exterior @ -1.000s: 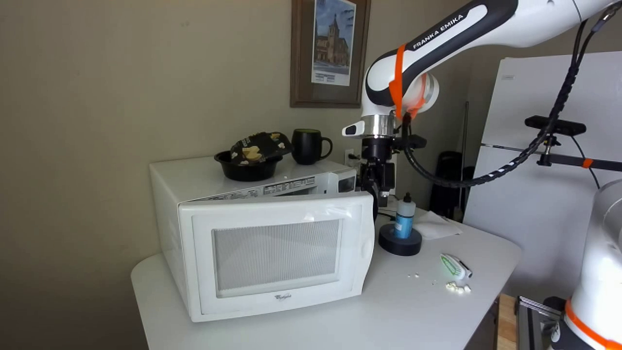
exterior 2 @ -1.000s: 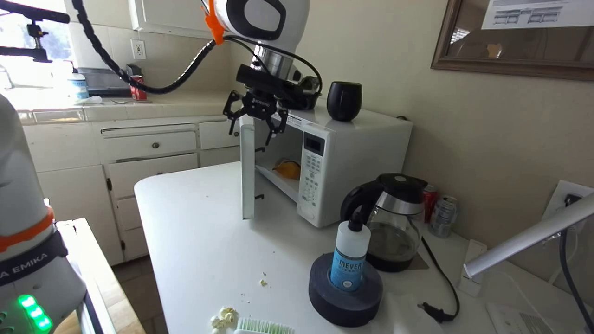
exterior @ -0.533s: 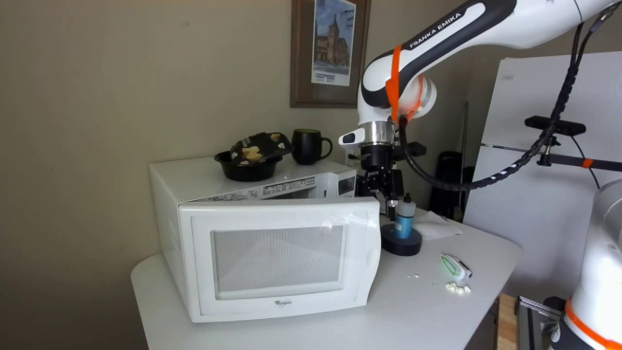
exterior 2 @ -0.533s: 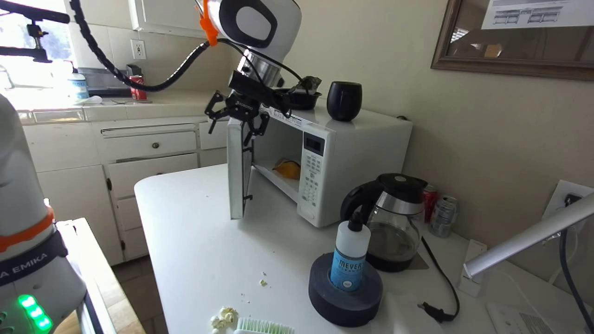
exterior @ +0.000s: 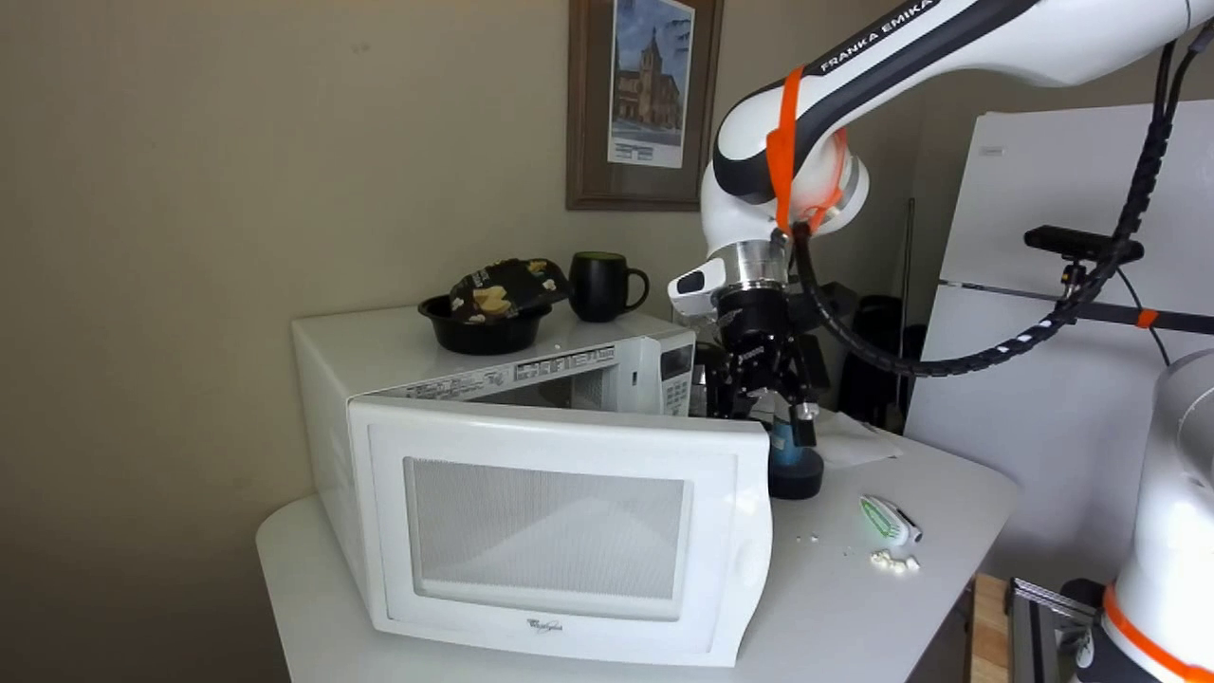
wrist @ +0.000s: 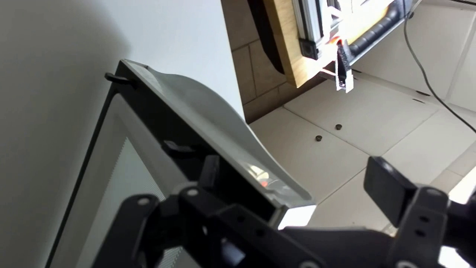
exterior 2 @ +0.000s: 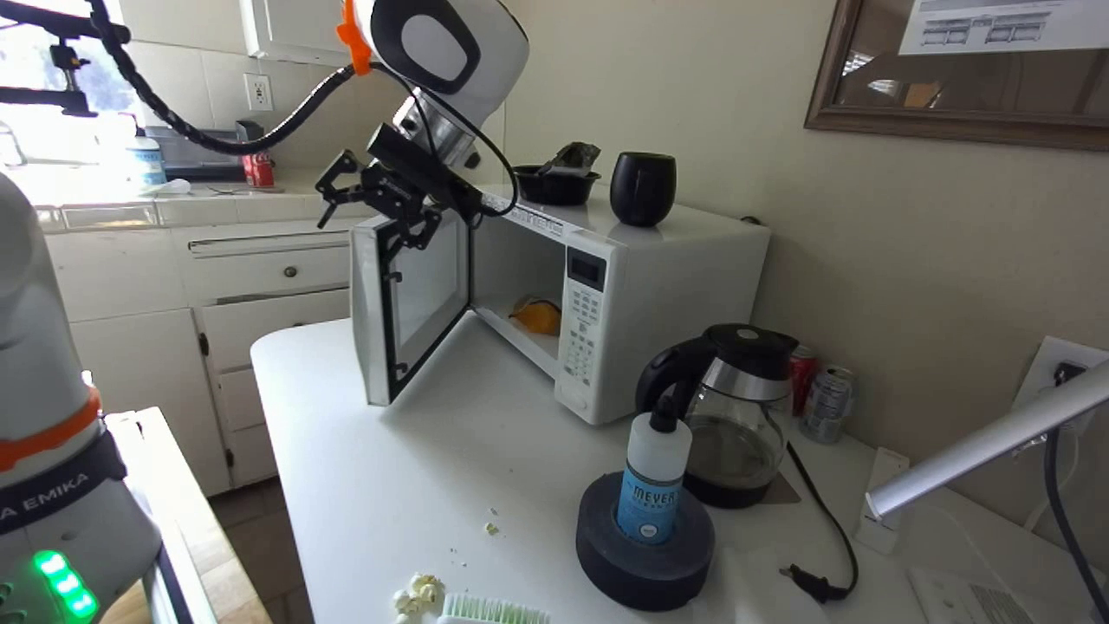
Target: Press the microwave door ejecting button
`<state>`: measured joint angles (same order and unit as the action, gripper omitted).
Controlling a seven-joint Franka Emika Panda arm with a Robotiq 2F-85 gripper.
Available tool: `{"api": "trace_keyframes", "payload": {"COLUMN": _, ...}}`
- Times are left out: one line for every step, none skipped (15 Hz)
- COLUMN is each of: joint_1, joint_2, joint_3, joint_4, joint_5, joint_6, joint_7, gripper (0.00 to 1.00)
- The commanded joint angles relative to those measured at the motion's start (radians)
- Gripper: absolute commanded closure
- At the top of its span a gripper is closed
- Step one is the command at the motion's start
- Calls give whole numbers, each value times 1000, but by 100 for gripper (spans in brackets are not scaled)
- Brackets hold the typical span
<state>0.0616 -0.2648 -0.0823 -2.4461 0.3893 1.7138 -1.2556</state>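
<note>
The microwave door [exterior: 560,536] is seen swung out from the microwave [exterior 2: 641,295]. The gripper [wrist: 297,178] is spread, with the door's upper corner seen between its fingers [wrist: 386,186]

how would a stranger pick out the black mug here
Find the big white microwave, its door standing open. On its top sit a low black bowl and, beside it, the black mug. The mug is taller and narrower than the bowl, with a handle visible in an exterior view.
</note>
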Motion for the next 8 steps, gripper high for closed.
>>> {"api": "trace_keyframes", "payload": {"joint_1": 19, "joint_2": -98, "joint_3": 20, "joint_4": -58, "joint_5": 63, "joint_6": -68, "joint_7": -3, "gripper": 0}}
{"api": "trace_keyframes", "payload": {"joint_1": 22, "joint_2": -130, "joint_3": 28, "joint_4": -71, "joint_5": 74, "joint_6": -67, "joint_7": 9, "gripper": 0}}
{"api": "trace_keyframes", "payload": {"joint_1": 20, "joint_2": -175, "joint_3": 40, "joint_4": -98, "joint_5": 94, "joint_6": 0, "joint_7": 42, "gripper": 0}}
{"api": "trace_keyframes", "payload": {"joint_1": 15, "joint_2": -201, "joint_3": 50, "joint_4": -110, "joint_5": 108, "joint_6": 49, "joint_7": 83, "gripper": 0}}
{"api": "trace_keyframes", "payload": {"joint_1": 17, "joint_2": -215, "joint_3": 48, "joint_4": -110, "joint_5": 133, "joint_6": 70, "joint_7": 100, "gripper": 0}}
{"api": "trace_keyframes", "payload": {"joint_1": 16, "joint_2": -229, "joint_3": 46, "joint_4": -115, "joint_5": 148, "joint_6": 106, "joint_7": 123, "gripper": 0}}
{"api": "trace_keyframes", "payload": {"joint_1": 16, "joint_2": -245, "joint_3": 43, "joint_4": -122, "joint_5": 163, "joint_6": 144, "joint_7": 140, "gripper": 0}}
{"api": "trace_keyframes", "payload": {"joint_1": 16, "joint_2": -270, "joint_3": 41, "joint_4": -134, "joint_5": 175, "joint_6": 179, "joint_7": 164, "gripper": 0}}
